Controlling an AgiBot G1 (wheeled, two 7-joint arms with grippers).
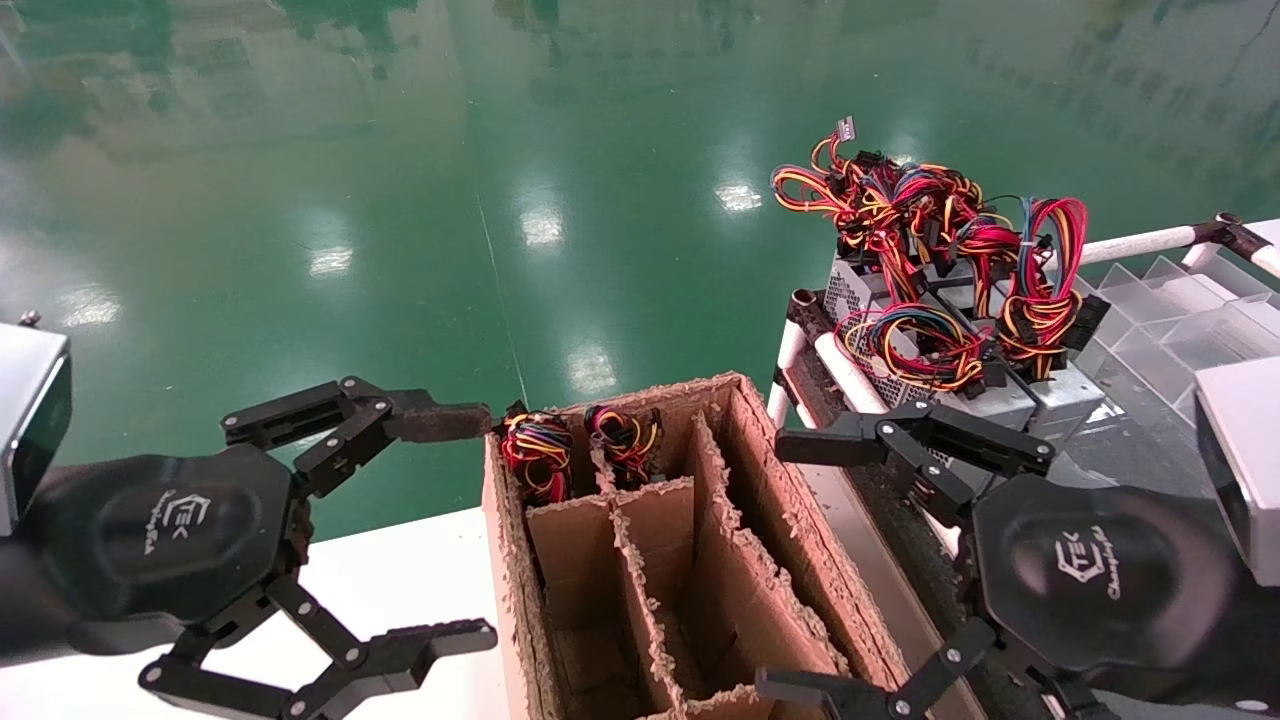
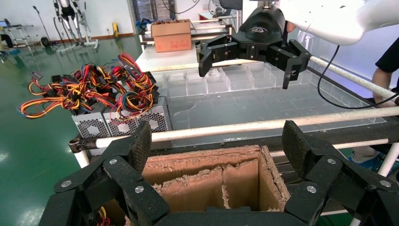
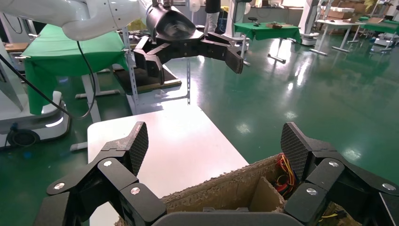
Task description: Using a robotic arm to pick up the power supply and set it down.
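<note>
The power supply (image 1: 1068, 388) is a slim grey box under a tall loop of mostly red wires. It stands on the rack at the right, rightmost of a cluster of grey boxes (image 2: 120, 123). My right gripper (image 1: 770, 565) is open and empty, hovering over the right wall of the cardboard box (image 1: 760, 470), short of that cluster. Its white arm (image 2: 329, 19) and the gripper (image 2: 249, 59) show in the left wrist view. My left gripper (image 1: 490, 525) is open and empty at the box's left wall. Each wrist view looks into the box past its own gripper (image 2: 217, 141) (image 3: 214, 141).
The cardboard box has dividers. Two small wire coils (image 1: 537, 455) (image 1: 623, 437) fill its far compartments. Tangled multicoloured wires (image 1: 900, 210) top the other grey boxes. The rack has white pipe rails (image 1: 840, 365) and clear plastic trays (image 1: 1180, 300). A white table (image 1: 400, 580) lies left of the box.
</note>
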